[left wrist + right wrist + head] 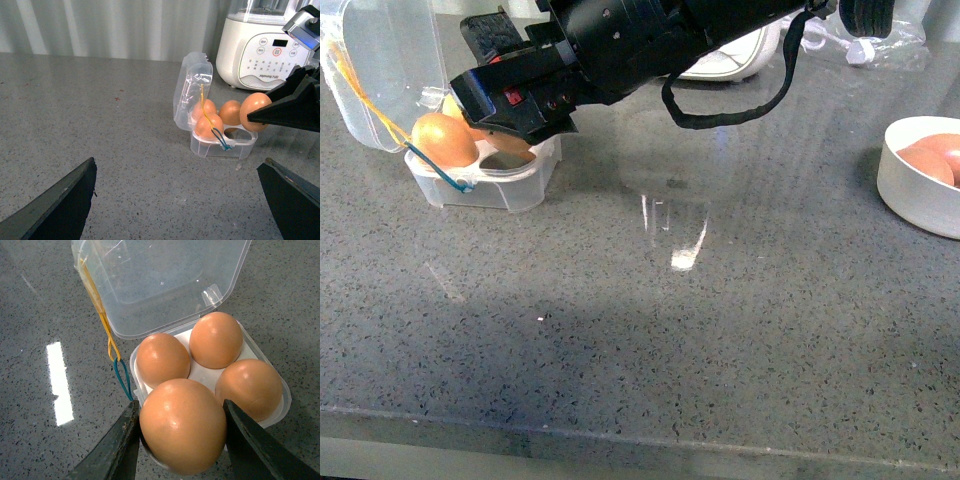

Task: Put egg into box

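Observation:
My right gripper (182, 442) is shut on the egg (182, 425), an orange-brown egg clamped between both fingers (120, 445). It holds the egg just over the near cell of the box (286, 401), a clear four-cell case with its lid (165, 280) standing open. Three other brown eggs (216, 339) sit in the remaining cells. In the front view the right gripper (495, 120) reaches over the box (490, 188) at the far left. The left wrist view shows the egg (255, 111) above the box (220, 146). My left gripper (175, 200) is open and empty, short of the box.
A round white bowl (905, 190) holding brown eggs (928, 165) stands at the right edge. A white appliance (260, 55) stands behind the box. Crumpled clear plastic (870, 40) lies at the back right. The table's front edge (640, 430) runs across the bottom.

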